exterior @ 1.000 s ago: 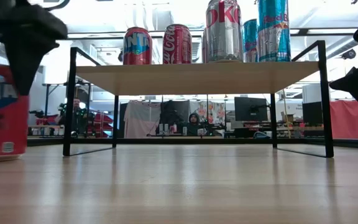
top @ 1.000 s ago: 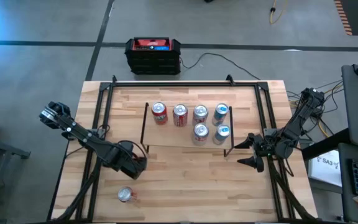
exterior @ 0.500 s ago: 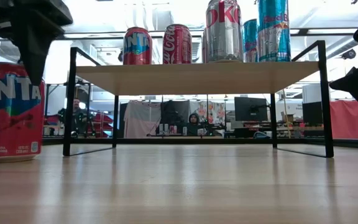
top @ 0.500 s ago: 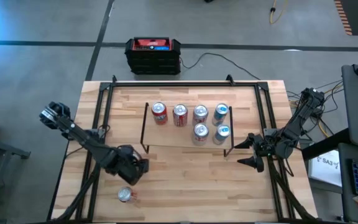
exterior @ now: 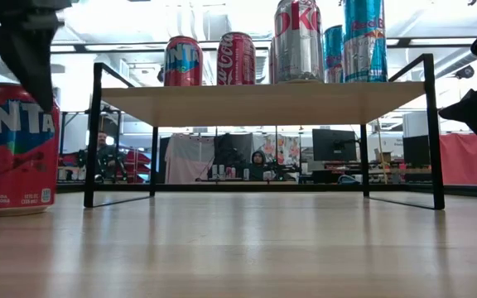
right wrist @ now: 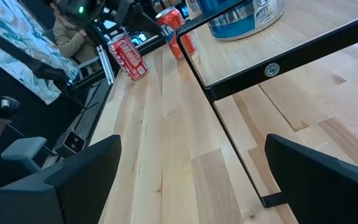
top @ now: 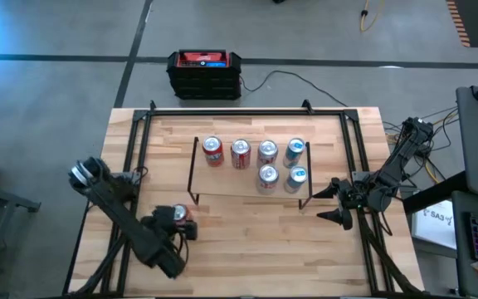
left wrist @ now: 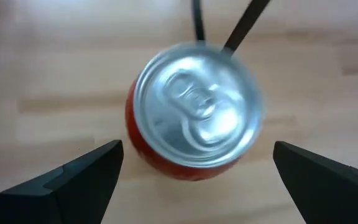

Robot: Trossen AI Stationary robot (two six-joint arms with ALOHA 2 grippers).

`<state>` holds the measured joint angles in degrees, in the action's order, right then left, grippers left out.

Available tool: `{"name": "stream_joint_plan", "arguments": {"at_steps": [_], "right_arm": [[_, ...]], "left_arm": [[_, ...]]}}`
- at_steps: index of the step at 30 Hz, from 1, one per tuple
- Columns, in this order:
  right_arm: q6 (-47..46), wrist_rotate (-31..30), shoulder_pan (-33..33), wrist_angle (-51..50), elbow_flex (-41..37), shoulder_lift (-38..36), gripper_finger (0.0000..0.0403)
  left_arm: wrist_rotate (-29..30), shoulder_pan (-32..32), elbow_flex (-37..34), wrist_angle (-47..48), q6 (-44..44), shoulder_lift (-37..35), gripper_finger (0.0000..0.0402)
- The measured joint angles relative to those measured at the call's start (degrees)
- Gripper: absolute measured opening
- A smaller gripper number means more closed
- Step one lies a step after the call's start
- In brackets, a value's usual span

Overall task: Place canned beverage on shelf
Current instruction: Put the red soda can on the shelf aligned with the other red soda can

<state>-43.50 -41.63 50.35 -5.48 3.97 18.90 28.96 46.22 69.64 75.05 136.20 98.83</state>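
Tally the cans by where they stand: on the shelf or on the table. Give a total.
Cans on the shelf: 6
Cans on the table: 2
Total: 8

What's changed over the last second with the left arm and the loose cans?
The left gripper has swung over a red can on the table and hangs above it, open, not gripping. In the high view a can hidden under the gripper before now shows nearer the shelf, and the one seen earlier is hidden under the left arm. The six cans on the shelf and the right gripper are unchanged.
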Motion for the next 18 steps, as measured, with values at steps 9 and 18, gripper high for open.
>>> {"name": "stream_joint_plan", "arguments": {"at_steps": [9, 18], "right_arm": [[0.0, 0.0, 0.0, 0.0, 0.0, 0.0, 0.0384], [0.0, 0.0, 0.0, -0.1, 0.0, 0.0, 0.0384]], "left_arm": [[4.6, 2.5, 13.2, 15.1, 5.7, 16.8, 0.04], [5.1, 2.5, 13.1, 15.0, 11.8, 21.8, 0.04]]}}
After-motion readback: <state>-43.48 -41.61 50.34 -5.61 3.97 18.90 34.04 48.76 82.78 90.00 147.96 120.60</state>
